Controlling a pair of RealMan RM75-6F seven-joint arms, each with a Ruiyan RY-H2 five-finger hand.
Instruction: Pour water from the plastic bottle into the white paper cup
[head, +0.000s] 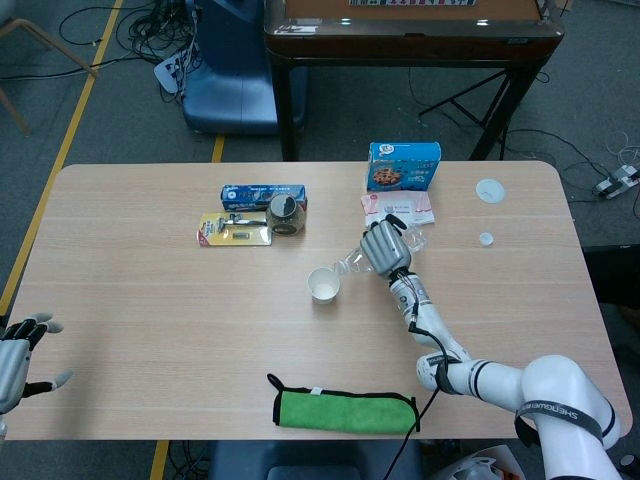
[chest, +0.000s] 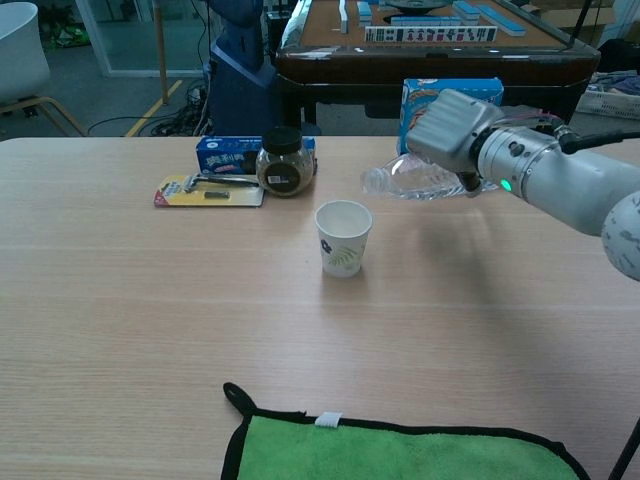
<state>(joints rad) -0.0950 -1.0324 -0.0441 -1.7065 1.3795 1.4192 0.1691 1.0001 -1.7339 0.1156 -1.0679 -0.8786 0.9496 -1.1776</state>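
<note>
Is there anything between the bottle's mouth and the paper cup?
Nothing. In the chest view, only air and bare table separate the plastic bottle, held by the right hand, from the white paper cup.

A lab: floor cables (head: 120, 30), taped lines (head: 62, 150), mahjong table (chest: 430, 35).
</note>
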